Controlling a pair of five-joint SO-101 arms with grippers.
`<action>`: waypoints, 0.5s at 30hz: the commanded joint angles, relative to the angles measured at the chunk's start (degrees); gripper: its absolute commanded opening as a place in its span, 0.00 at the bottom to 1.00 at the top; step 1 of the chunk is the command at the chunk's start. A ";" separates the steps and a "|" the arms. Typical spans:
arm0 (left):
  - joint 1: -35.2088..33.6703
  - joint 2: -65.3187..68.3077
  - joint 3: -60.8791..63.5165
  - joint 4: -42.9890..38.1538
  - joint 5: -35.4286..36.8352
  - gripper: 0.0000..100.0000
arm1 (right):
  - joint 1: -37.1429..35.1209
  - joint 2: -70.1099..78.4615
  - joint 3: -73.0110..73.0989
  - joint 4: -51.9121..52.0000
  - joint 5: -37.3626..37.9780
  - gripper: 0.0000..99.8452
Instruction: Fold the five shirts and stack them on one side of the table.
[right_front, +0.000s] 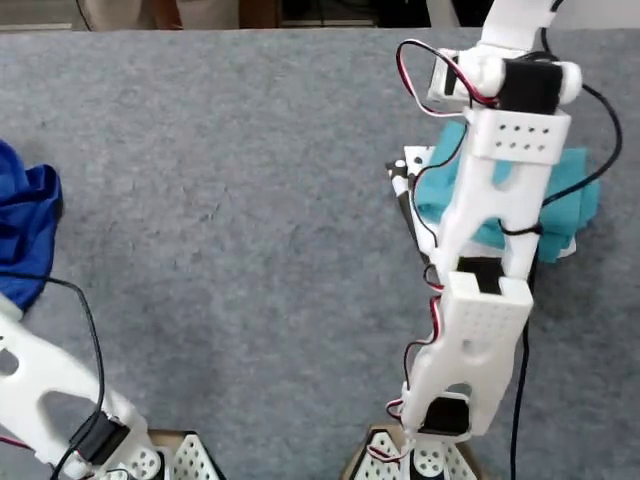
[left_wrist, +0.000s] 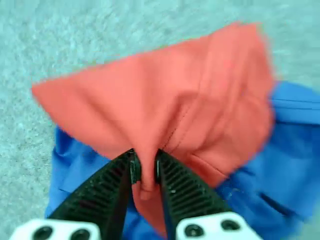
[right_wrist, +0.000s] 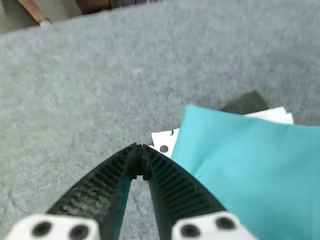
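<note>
Two shirts seem left to fold: left tool (left_wrist: 145, 172) pinches the red shirt (left_wrist: 165, 105) over the crumpled blue shirt (left_wrist: 290, 150), right tool (right_wrist: 140, 160) pressed together, empty, beside the folded teal shirt (right_wrist: 250, 165) topping the stack (right_front: 414, 162) at the desk's (right_front: 250, 150) right side

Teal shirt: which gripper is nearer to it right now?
Right. The right gripper, fingers closed, sits just beside a corner of the teal shirt. The left gripper is away from it, fingers clamped on the red shirt over a blue shirt.
</note>
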 joint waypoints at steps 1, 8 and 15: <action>5.01 -9.54 -2.55 6.15 0.35 0.02 | -0.48 -6.20 -2.33 1.14 -0.44 0.00; 13.45 -25.36 -1.85 7.56 0.53 0.02 | -0.57 -14.46 -2.24 1.14 0.09 0.00; 26.73 -44.26 0.97 7.56 0.53 0.02 | -0.48 -18.86 -2.24 1.14 2.81 0.00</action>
